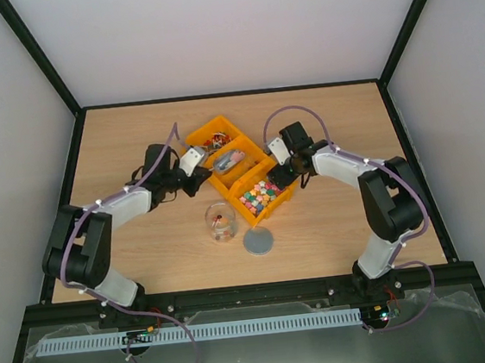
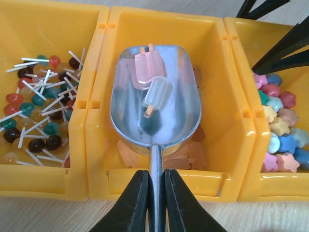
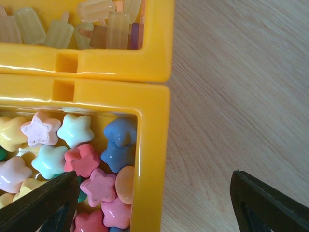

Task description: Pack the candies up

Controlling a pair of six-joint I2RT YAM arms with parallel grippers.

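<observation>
Three yellow bins stand in a row holding the candies: small lollipops [image 2: 38,106], amber ice-lolly shapes [image 3: 58,29], and pastel stars [image 3: 87,159]. My left gripper [image 2: 155,179] is shut on the handle of the silver scoop [image 2: 154,106]. The scoop lies over the middle bin [image 1: 236,160] and carries a pink lolly piece [image 2: 147,67] and a pale blue one [image 2: 157,94]. My right gripper [image 3: 154,193] is open and straddles the outer wall [image 3: 152,145] of the star bin, one finger over the stars, the other over the table.
A clear glass jar [image 1: 221,223] with a few candies inside stands in front of the bins. A grey round disc [image 1: 258,241] lies beside it. Black frame rails and white walls border the wooden table [image 1: 133,132].
</observation>
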